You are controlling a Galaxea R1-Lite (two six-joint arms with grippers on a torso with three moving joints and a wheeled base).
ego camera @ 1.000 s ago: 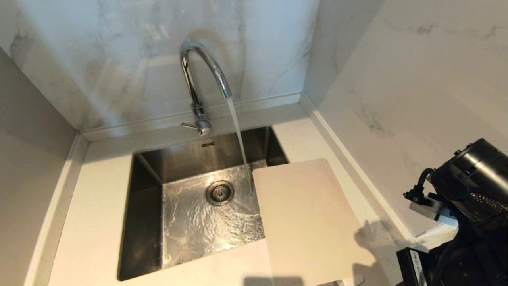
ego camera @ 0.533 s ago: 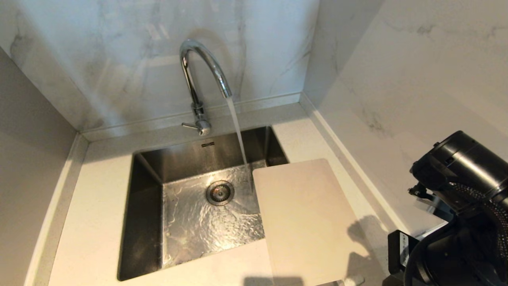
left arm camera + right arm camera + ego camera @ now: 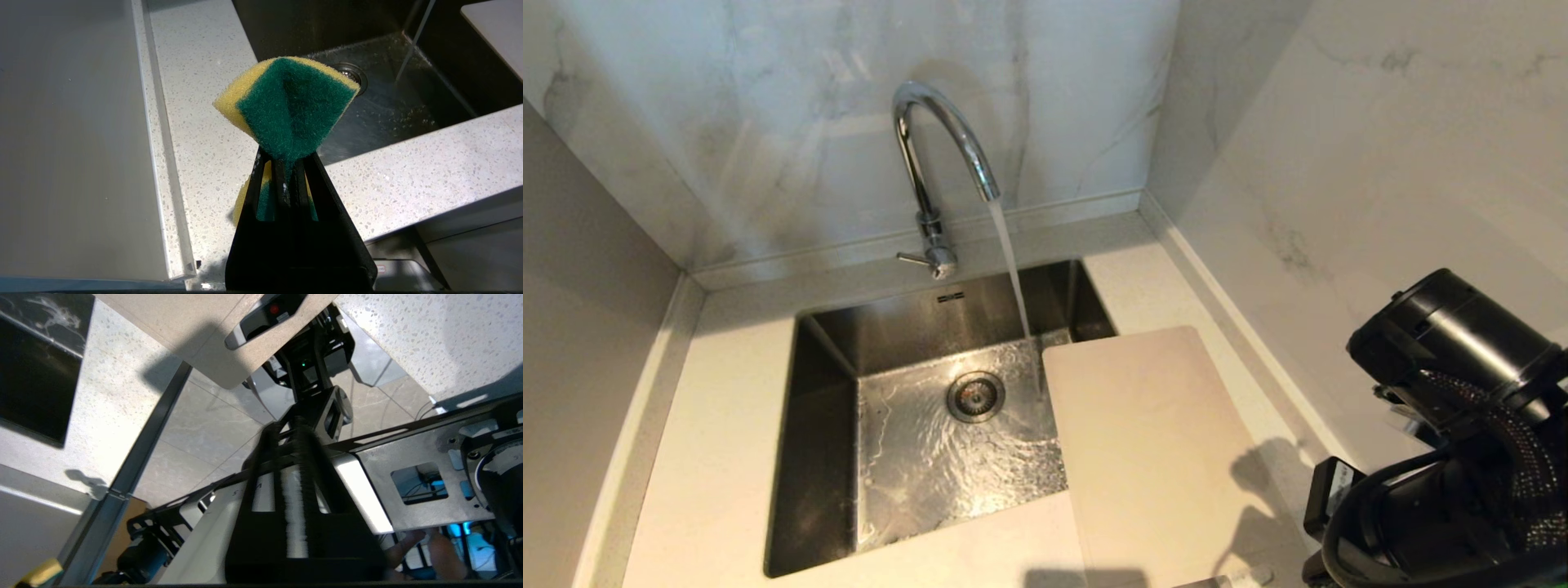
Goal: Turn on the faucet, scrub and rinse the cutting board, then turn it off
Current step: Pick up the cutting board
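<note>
Left gripper (image 3: 286, 163) pinching sponge (image 3: 288, 104) in wrist view only, right gripper (image 3: 296, 433) pressed together, empty.

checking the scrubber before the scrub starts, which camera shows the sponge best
The left wrist view: the sponge, yellow with a green scouring face, fills its centre, pinched and folded in the shut left gripper. The head view shows none of it. The right wrist view catches only a small yellow corner that is probably it.
</note>
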